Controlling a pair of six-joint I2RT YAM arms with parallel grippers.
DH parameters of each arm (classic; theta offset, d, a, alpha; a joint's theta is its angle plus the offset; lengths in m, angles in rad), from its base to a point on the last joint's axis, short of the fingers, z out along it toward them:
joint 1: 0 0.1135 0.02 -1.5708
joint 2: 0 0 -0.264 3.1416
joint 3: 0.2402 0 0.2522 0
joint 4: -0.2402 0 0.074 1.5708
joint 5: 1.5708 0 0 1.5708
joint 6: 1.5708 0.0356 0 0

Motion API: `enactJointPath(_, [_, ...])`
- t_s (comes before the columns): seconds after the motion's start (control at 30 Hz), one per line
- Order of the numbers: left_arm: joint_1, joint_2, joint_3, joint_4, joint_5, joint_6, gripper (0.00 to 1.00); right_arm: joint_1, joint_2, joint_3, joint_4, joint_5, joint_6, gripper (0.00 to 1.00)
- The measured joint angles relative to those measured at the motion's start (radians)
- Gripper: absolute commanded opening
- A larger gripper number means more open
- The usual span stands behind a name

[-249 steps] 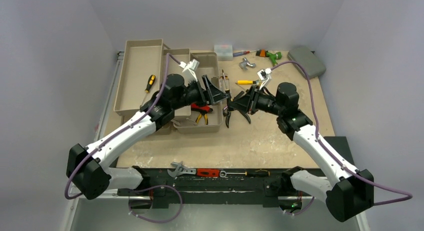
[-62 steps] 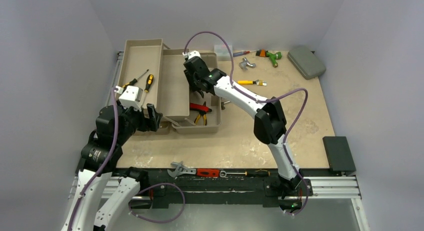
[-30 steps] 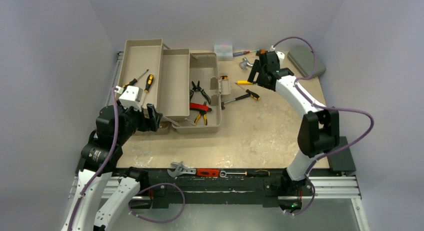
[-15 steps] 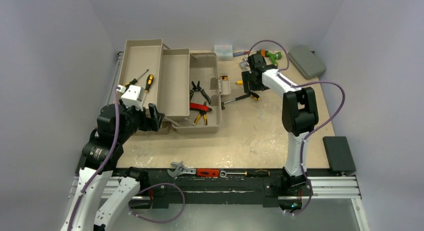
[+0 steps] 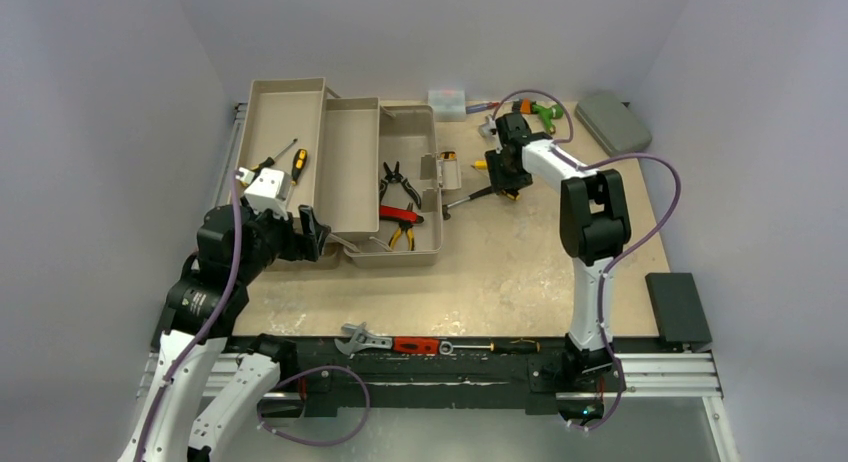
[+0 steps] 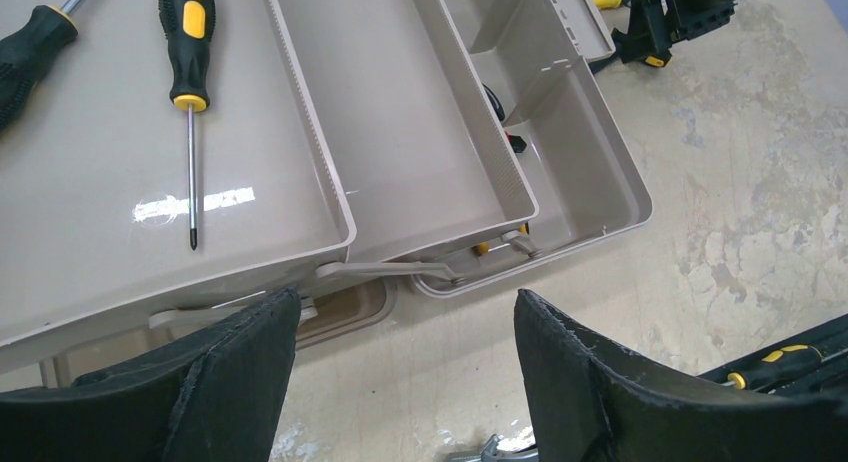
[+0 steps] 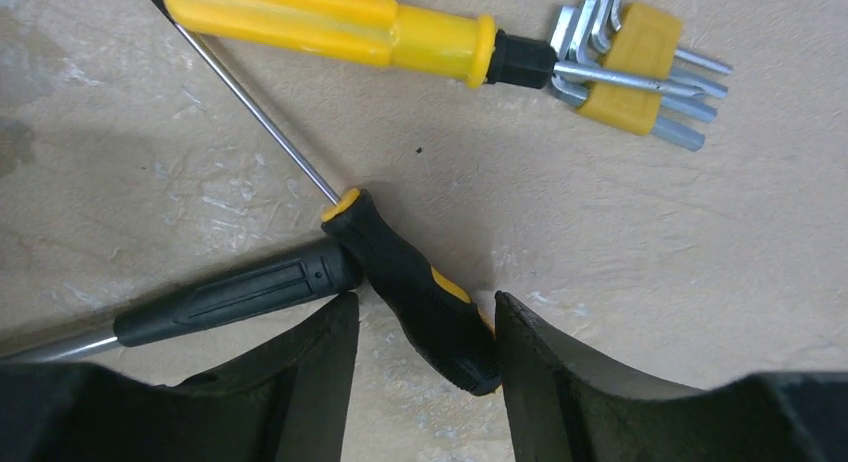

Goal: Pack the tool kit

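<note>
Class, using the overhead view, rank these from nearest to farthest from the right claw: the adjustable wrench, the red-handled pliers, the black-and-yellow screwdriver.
1. The black-and-yellow screwdriver: on the table, between the fingers of the right claw.
2. The red-handled pliers: in the toolbox, to the claw's left.
3. The adjustable wrench: at the table's near edge.

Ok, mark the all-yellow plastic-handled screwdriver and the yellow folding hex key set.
All-yellow plastic-handled screwdriver (image 7: pixel 330 27): right wrist view, middle of handle.
Yellow folding hex key set (image 7: pixel 645 37): right wrist view, yellow holder body.
</note>
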Motion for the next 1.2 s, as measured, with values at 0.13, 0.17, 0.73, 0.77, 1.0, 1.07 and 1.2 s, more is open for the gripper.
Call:
enactJointPath(0.13, [0.000,0.001,0.000,0.000,0.000,0.000,0.75,-0.010,0.016,-0.002,0.003,-0.023,0.015,0.41])
enactJointPath(0.17, [0.000,0.001,0.000,0.000,0.001,0.000,0.75,-0.011,0.016,-0.003,0.005,-0.032,0.017,0.37])
enactJointPath(0.73, [-0.017,0.032,0.000,0.073,0.134,-0.134,0.75,-0.024,-0.354,-0.325,0.028,-0.251,0.115,0.00])
enactJointPath(0.77, [-0.019,0.032,0.000,0.089,0.150,-0.162,0.75,-0.023,-0.386,-0.333,0.031,-0.272,0.121,0.00])
enactJointPath(1.0, [-0.101,0.110,-0.050,0.303,0.240,-0.423,0.83,-0.016,-0.628,-0.416,0.125,-0.463,0.200,0.00])
enactJointPath(1.07, [-0.147,0.169,-0.051,0.357,0.239,-0.474,0.83,-0.016,-0.683,-0.433,0.154,-0.518,0.229,0.00])
enactJointPath(1.2, [-0.210,0.275,-0.050,0.464,0.238,-0.547,0.83,-0.011,-0.764,-0.475,0.244,-0.647,0.302,0.00])
